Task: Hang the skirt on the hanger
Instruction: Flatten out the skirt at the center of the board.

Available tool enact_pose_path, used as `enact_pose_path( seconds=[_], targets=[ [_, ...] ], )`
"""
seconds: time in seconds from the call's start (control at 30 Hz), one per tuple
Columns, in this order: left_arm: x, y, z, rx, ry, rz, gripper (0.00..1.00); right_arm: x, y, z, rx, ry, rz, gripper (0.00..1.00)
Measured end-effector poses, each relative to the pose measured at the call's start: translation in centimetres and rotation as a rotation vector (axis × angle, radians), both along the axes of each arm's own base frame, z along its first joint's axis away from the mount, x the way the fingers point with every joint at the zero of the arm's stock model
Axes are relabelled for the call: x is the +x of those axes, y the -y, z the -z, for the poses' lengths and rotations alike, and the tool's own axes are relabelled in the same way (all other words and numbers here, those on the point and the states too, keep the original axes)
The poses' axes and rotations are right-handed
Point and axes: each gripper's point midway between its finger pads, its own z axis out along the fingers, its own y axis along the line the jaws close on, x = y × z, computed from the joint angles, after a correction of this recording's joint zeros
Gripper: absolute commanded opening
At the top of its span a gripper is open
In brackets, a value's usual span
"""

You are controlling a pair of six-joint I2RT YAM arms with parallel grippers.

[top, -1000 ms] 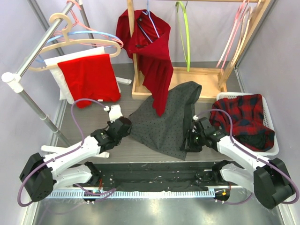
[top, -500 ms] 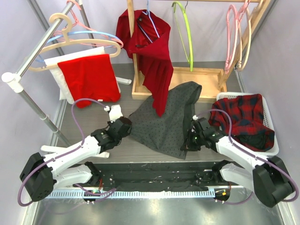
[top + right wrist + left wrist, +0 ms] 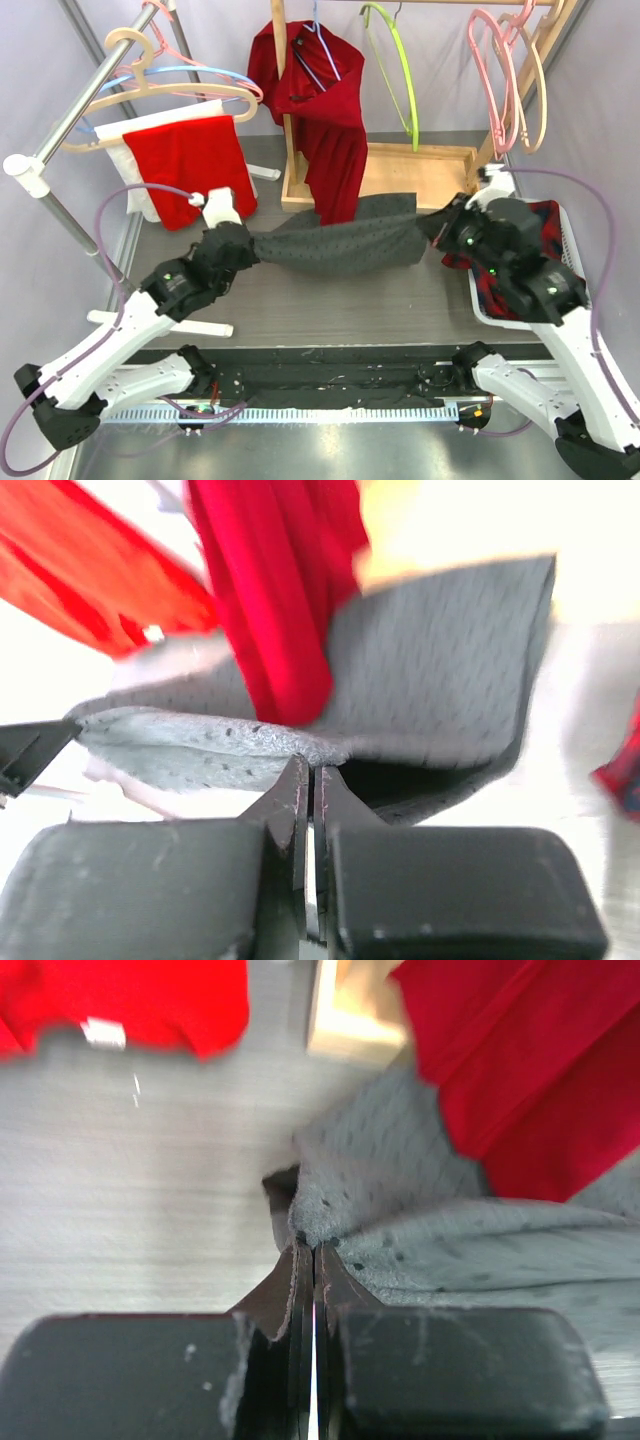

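Clamping grey skirt point(image 3: 345, 245), L pincer point(image 3: 247, 246) closed on edge, R pincer point(image 3: 437, 226) same

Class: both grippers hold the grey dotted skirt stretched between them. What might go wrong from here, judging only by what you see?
1. The left gripper and right gripper each pinch only a thin edge of the grey skirt. With the cloth pulled taut, one edge may slip free.
2. The hanging red garment drapes over the skirt's middle, so raising the skirt may drag or snag it.
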Motion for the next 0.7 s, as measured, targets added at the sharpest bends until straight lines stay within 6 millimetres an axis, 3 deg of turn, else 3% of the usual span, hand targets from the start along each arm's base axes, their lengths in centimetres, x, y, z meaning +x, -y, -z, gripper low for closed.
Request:
enact_pose_path(
  seconds=[0.27, 0.4, 0.57, 0.7],
  targets=[
    [-1.2, -0.5, -10.3, -0.051, 0.125, 0.093, 0.00, -1.6, 2.2, -12.5, 0.011, 0.263, 0.026, 0.01],
    [-2.2, -0.3, -14.8, -0.095, 0.197, 0.170, 0.00, -2.0, 2.6, -17.0, 0.017, 0.355, 0.022, 0.01],
    [-3.4, -0.1, -17.6, -0.118, 0.249, 0.251, 0.00, -2.6, 2.8, -20.1, 0.020, 0.427, 0.009, 0.01],
    [-3.8, 0.0, -17.5, -0.104, 0.245, 0.282, 0.00, -2.6, 2.5, -20.1, 0.015, 0.428, -0.009, 0.01]
  ],
)
